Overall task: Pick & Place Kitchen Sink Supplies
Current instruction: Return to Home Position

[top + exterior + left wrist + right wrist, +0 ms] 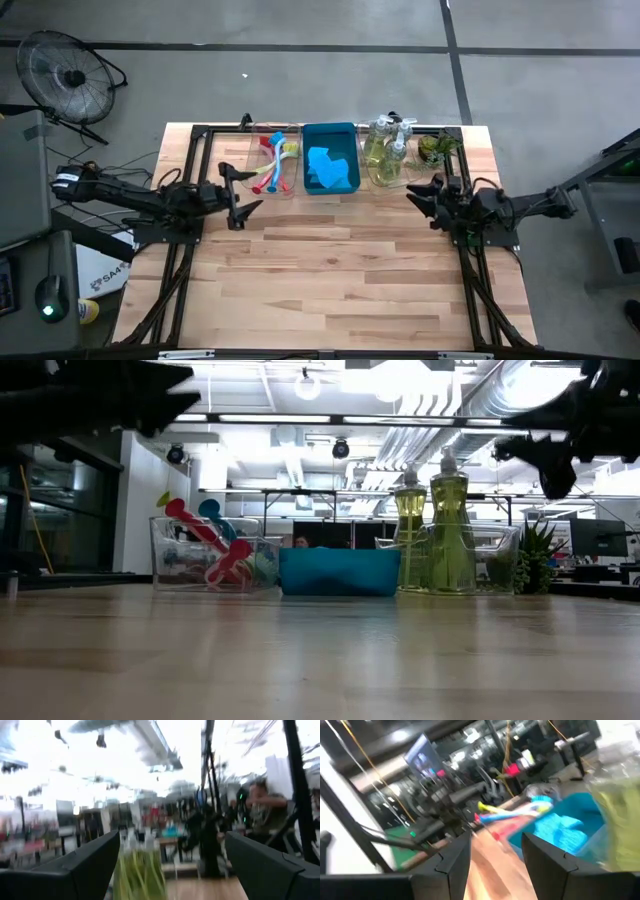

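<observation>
Pink, yellow-green and teal dish brushes (273, 160) lie in a clear tray at the far edge, handles sticking up over its wall (205, 545). Bright blue sponges (330, 170) lie in the blue bin (352, 135). Three pump bottles of yellowish liquid (388, 148) stand upright in another clear tray (430, 530). My left gripper (238, 195) hovers open over the table, near the brush tray. My right gripper (425, 195) hovers open near the bottle tray; its wrist view shows the sponges (562, 832) and brushes (515, 812) ahead.
A small potted plant (438, 148) stands at the far right corner beside the bottle tray. The dark arm frames run along both table sides (175, 270). Bare wood (330, 270) spreads from the middle to the near edge. A person shows far off in the room (265, 805).
</observation>
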